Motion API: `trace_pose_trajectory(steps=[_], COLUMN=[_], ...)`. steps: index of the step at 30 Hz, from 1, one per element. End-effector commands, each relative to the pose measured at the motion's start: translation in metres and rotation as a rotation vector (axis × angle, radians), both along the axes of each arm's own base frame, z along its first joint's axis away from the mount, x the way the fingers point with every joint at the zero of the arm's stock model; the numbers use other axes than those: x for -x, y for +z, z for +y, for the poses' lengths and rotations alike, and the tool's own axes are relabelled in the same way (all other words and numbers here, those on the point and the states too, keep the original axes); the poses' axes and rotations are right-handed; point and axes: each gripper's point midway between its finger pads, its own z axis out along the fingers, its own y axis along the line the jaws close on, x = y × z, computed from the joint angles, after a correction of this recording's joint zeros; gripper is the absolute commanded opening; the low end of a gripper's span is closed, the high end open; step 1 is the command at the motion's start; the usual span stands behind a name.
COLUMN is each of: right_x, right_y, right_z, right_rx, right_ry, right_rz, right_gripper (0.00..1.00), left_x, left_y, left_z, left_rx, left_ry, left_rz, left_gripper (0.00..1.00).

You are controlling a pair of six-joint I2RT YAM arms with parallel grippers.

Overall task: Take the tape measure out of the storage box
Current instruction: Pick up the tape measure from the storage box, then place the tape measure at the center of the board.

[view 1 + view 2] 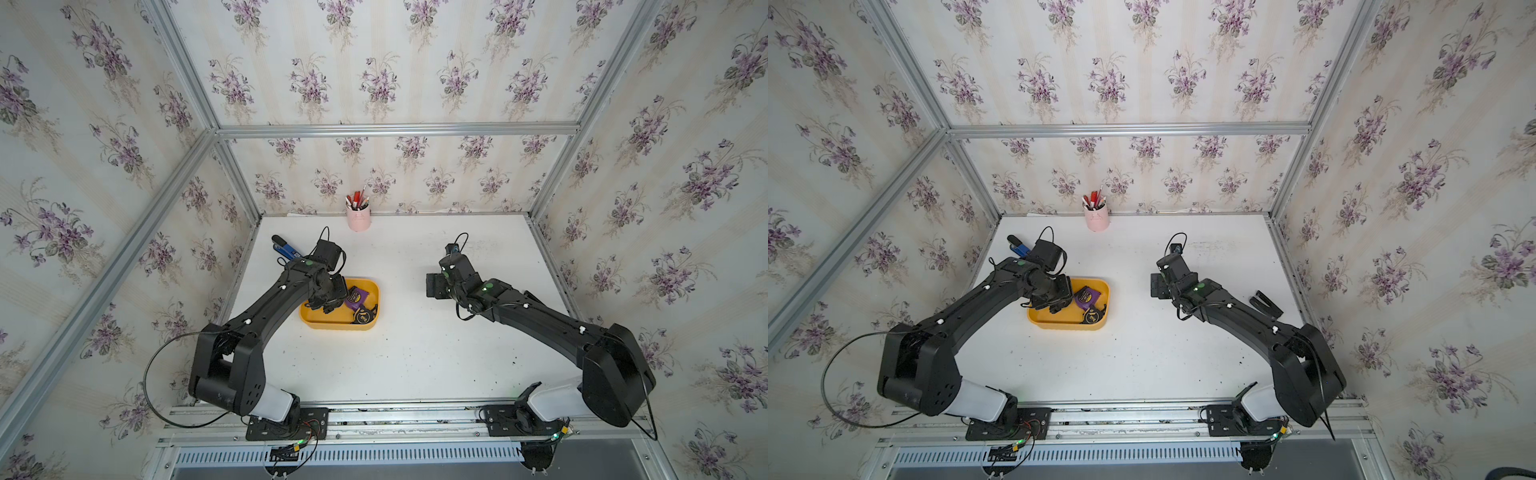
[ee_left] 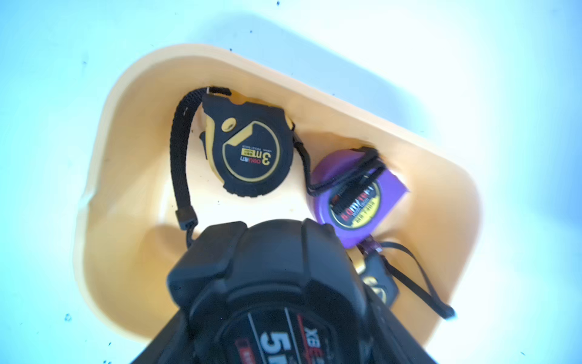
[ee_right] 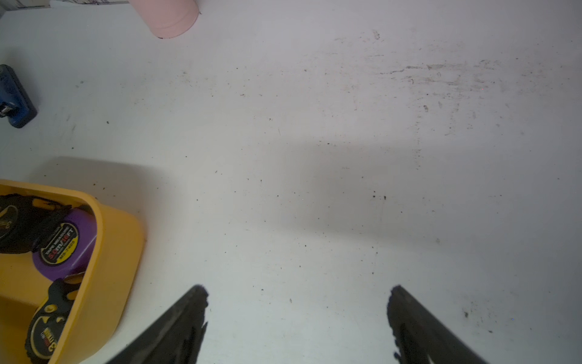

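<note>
**Over the yellow tray: how I'd handle this lift**

On the white tabletop (image 1: 415,365), the shallow yellow plastic storage box with rounded corners (image 1: 338,325) sits just in front of the left arm. The left gripper (image 1: 330,305) is above it, already lifting. The left wrist view shows a chunky black tape measure with a big white 5 (image 2: 277,283) filling the spot between the jaws. So I read them as clamped on it, though the fingers are mostly hidden behind the case. It's above the box walls, already out. The right gripper (image 3: 299,290) hangs well apart over bare table, jaws spread wide, holding nothing.

My take: keep going up first, clear of the rim, then swing sideways to open table. Three neighbours share the box, two black-and-yellow round tape measures (image 2: 252,151) and a purple tape measure (image 2: 352,195). The purple one is just beside the held case. Watch the black woven strap (image 2: 179,151): its end runs toward the held case and I can't tell whose it is. If it snags, a slow lift beats a yank.
</note>
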Motion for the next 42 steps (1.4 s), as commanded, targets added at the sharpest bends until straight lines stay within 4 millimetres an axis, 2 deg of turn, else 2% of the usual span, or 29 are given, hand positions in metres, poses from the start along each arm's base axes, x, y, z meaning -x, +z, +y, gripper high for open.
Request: trace_pose_trajectory(steps=[1,2,3,6,11,14,17,28,35,42], right_x=[0.003,0.005,0.008,0.017,0.037,0.046,0.047,0.041,0.037,0.034], right_y=[0.017,0.022,0.029,0.052,0.097,0.118,0.128,0.134,0.143,0.148], right_z=[0.013,0.017,0.021,0.038,0.071,0.082,0.089,0.127,0.150,0.160], right_rx=[-0.081,-0.113,-0.155,-0.304,-0.583,-0.696,-0.749,-0.845,-0.856,-0.852], right_ry=[0.054,0.066,0.078,0.134,0.285,0.350,0.378,0.433,0.478,0.495], right_rz=[-0.021,-0.023,-0.030,-0.044,-0.086,-0.122,-0.131,-0.119,-0.176,-0.208], right_gripper=[0.92,0.92,0.92,0.91,0.91,0.91,0.89,0.79,0.76,0.75], left_x=[0.010,0.009,0.010,0.005,-0.008,-0.017,-0.024,-0.047,-0.048,-0.045], left_y=[0.020,0.023,0.038,0.060,0.105,0.130,0.146,0.165,0.169,0.168], left_z=[-0.003,-0.005,-0.007,-0.018,-0.044,-0.058,-0.063,-0.093,-0.109,-0.121], left_rx=[0.045,0.060,0.092,0.183,0.330,0.399,0.454,0.604,0.644,0.669], left_ry=[0.017,0.023,0.032,0.067,0.083,0.089,0.139,0.180,0.181,0.181], left_rz=[-0.001,-0.007,-0.049,-0.107,-0.210,-0.264,-0.319,-0.351,-0.321,-0.295], left_gripper=[0.10,0.10,0.10,0.09,0.04,0.04,0.00,0.00,0.00,0.00])
